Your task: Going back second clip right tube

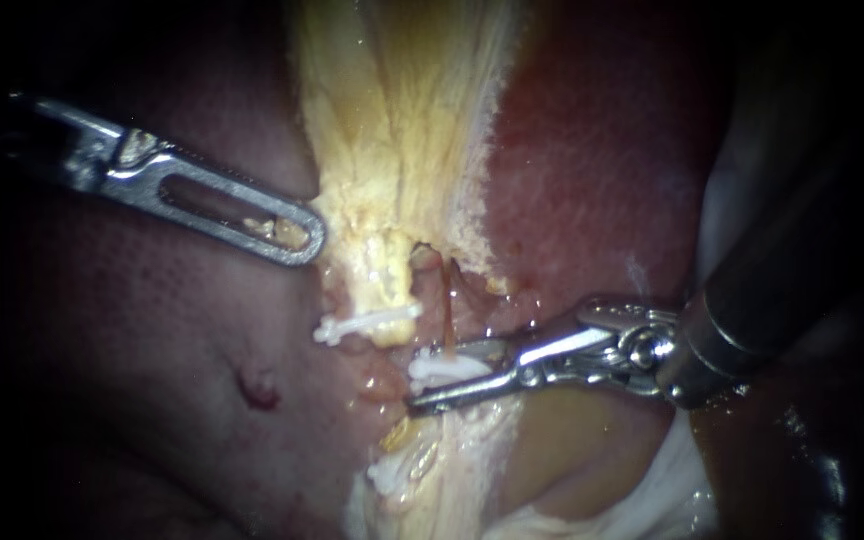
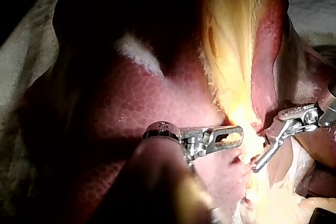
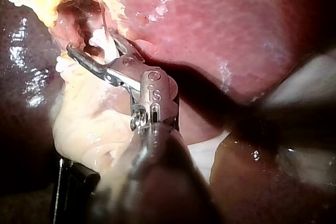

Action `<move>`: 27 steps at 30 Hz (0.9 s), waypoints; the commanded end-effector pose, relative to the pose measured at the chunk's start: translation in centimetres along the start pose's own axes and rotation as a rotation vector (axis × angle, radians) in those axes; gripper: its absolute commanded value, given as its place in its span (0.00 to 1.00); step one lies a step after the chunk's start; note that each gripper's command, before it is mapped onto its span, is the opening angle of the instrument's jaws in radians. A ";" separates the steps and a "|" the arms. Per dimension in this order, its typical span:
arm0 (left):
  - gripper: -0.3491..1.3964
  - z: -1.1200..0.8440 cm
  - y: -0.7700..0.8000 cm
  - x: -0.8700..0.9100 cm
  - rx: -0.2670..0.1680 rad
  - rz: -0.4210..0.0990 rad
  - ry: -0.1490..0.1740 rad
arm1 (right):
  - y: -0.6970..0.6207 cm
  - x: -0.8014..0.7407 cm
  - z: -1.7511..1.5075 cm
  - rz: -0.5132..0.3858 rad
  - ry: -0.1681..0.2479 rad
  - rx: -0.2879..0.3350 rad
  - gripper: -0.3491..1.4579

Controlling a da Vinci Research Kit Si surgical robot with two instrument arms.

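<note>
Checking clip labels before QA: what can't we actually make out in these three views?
- Endoscope view: the tube under the clip between the right instrument's open jaws, hidden by both.
- Left wrist view: tissue detail just ahead of the left instrument, washed out by glare.
- Right wrist view: tissue under the right instrument's shaft, covered by its blurred near end.

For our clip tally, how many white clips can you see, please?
3: upper clip across the yellow tube; middle clip at the right tool; lower clip below both. More may be hidden.
</note>
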 end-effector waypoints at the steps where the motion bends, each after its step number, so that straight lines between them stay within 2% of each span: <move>1: 0.00 0.00 0.00 0.00 0.000 0.000 0.000 | -0.01 0.00 -0.01 -0.019 0.004 0.006 0.47; 7: 0.00 0.00 0.00 0.00 0.000 0.000 0.000 | -0.07 -0.01 -0.02 -0.041 0.039 0.216 0.47; 9: 0.00 -0.01 0.00 0.00 0.000 0.000 0.000 | -0.10 -0.01 -0.01 -0.049 0.052 0.267 0.47; 12: 0.00 -0.01 0.00 0.00 0.000 0.000 0.000 | -0.14 -0.01 0.00 -0.061 0.043 0.328 0.47; 18: 0.00 -0.01 0.01 0.00 0.003 0.000 0.002 | -0.19 0.00 0.06 -0.082 0.033 0.353 0.47; 21: 0.00 0.00 0.01 0.00 0.003 0.000 0.003 | -0.21 0.01 0.08 -0.087 0.049 0.368 0.47; 24: 0.00 0.00 0.01 0.00 0.003 0.000 0.003 | -0.24 0.03 0.07 -0.082 0.084 0.395 0.46; 27: 0.00 0.00 0.01 0.00 0.003 0.001 0.003 | -0.27 0.05 0.10 -0.081 0.094 0.403 0.46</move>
